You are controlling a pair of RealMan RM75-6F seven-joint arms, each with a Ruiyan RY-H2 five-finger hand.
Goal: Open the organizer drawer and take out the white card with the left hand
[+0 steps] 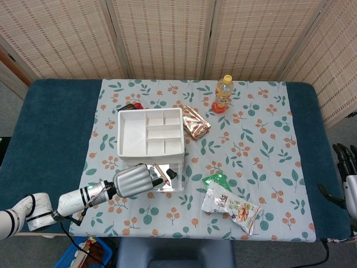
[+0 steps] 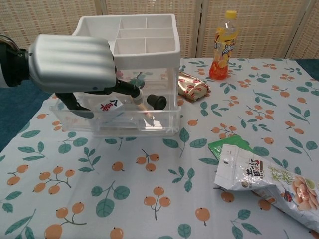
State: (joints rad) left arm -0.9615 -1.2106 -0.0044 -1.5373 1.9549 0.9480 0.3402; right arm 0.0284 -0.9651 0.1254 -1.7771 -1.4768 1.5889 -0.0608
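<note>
The white organizer [image 2: 144, 40] stands on the floral cloth with its clear drawer [image 2: 119, 127] pulled out toward me. On the drawer floor lies the white card [image 2: 110, 105] with red print, beside a wooden stick [image 2: 142, 105] and a small black cap [image 2: 156, 101]. My left hand [image 2: 70, 62] hovers over the drawer's left half, its fingers reaching down on either side of the card, with no grip visible. In the head view the left hand [image 1: 133, 180] covers most of the drawer [image 1: 170, 187]. My right hand [image 1: 348, 178] hangs at the table's right edge, fingers apart, holding nothing.
An orange drink bottle [image 2: 224, 46] stands behind and to the right. A gold snack packet [image 2: 193, 86] lies next to the organizer. A white snack bag [image 2: 264, 181] and a green packet [image 2: 227, 145] lie at the front right. A small dark object [image 1: 131, 106] sits behind the organizer.
</note>
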